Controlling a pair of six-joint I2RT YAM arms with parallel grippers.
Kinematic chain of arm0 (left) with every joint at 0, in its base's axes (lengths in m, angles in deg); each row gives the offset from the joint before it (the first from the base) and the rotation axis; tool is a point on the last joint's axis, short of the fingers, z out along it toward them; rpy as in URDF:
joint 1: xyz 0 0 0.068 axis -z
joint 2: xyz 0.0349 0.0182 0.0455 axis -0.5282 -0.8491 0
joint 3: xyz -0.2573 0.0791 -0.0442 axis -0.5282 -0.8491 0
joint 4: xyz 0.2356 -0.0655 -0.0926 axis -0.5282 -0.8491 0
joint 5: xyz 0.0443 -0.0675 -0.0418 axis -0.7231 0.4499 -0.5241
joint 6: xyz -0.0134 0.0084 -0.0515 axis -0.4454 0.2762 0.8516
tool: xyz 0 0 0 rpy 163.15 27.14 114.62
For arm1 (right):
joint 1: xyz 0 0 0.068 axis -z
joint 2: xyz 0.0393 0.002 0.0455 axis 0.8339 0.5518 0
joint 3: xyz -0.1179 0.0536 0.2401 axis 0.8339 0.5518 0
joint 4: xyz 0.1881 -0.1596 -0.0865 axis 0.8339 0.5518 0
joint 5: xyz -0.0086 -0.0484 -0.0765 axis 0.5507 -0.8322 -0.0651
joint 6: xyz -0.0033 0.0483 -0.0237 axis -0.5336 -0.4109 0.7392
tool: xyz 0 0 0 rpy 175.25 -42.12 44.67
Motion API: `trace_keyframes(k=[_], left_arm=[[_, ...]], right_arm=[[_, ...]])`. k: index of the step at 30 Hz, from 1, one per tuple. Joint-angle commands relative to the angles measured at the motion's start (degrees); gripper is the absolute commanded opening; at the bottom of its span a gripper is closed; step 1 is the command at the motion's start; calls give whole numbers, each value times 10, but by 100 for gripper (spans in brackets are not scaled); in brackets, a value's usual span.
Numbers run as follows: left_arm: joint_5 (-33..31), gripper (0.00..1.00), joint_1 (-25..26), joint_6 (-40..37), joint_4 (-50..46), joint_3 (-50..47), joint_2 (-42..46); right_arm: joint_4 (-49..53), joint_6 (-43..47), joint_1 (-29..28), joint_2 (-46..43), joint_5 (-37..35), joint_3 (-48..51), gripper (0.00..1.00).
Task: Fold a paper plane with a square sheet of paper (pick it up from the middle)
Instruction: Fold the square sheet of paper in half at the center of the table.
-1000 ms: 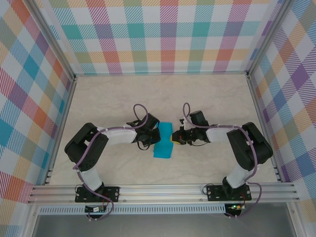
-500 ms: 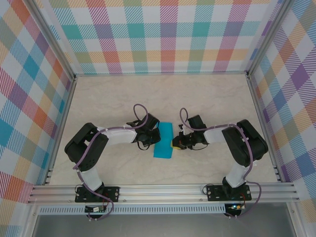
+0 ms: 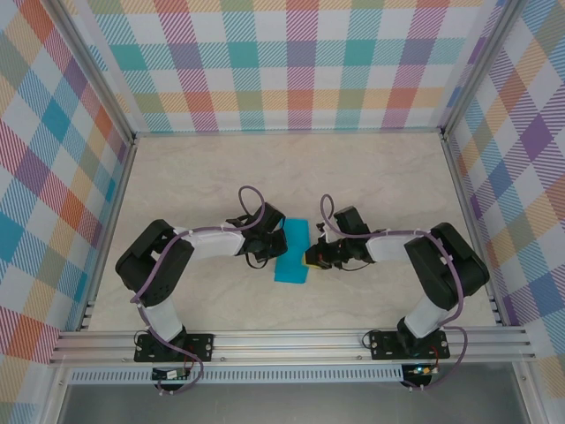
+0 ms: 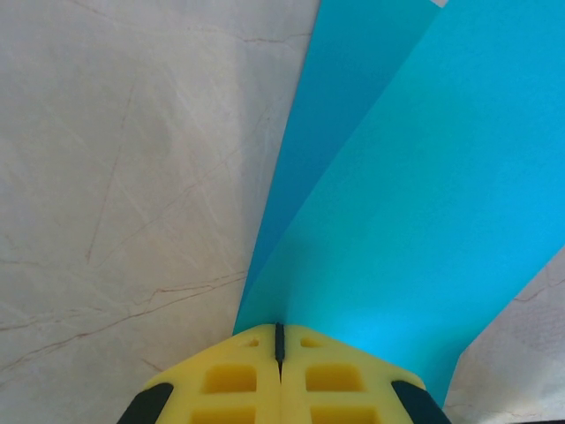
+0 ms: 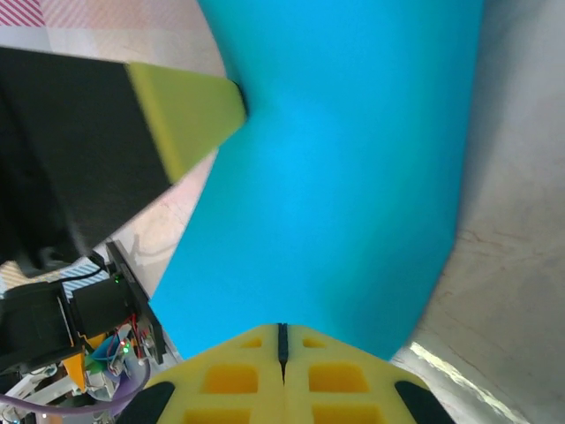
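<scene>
Plaid walls (image 3: 300,62) in pastel checks close in three sides of a pale, marble-patterned tabletop (image 3: 291,168), and an aluminium rail (image 3: 291,343) runs along the near edge, where both bases are bolted. The left arm (image 3: 207,240) and the right arm (image 3: 402,243) each bend inward and lie low, so that their wrists face each other near the middle of the tabletop. Between them is the sheet of paper (image 3: 292,252), teal-blue and narrower than a square, its long side running from far to near with a slight tilt. The left wrist view shows two layers of it spreading apart from one fold. The left tool (image 4: 279,343) is clenched on the paper's left edge, its yellow pads pressed together with the layers coming out of the seam. The right tool (image 5: 282,334) is likewise shut but grips nothing, pressing along the opposite edge, with the sheet bowing away from its tips toward the other yellow finger.
</scene>
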State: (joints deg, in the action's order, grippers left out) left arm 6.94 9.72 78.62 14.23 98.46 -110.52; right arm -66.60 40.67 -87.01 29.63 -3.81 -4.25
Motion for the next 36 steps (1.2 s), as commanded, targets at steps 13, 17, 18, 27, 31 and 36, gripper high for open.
trace_keyframes(k=[13,17,18,27,31,36], left_arm=[[-12,0,9,-5,-29,-18,-23],[-14,0,10,-6,-31,-19,-21],[-14,0,9,-7,-31,-19,-21],[-14,0,9,-6,-32,-19,-20],[-15,0,9,-6,-33,-19,-20],[-15,0,9,-6,-31,-19,-20]], right_arm=[[2,4,-8,-35,9,24,7],[-5,2,-22,-45,11,31,6],[-8,1,-26,-43,8,35,6],[-7,22,-40,6,-27,49,6],[12,24,-40,-16,-23,44,6],[13,21,-40,-78,-5,54,6]])
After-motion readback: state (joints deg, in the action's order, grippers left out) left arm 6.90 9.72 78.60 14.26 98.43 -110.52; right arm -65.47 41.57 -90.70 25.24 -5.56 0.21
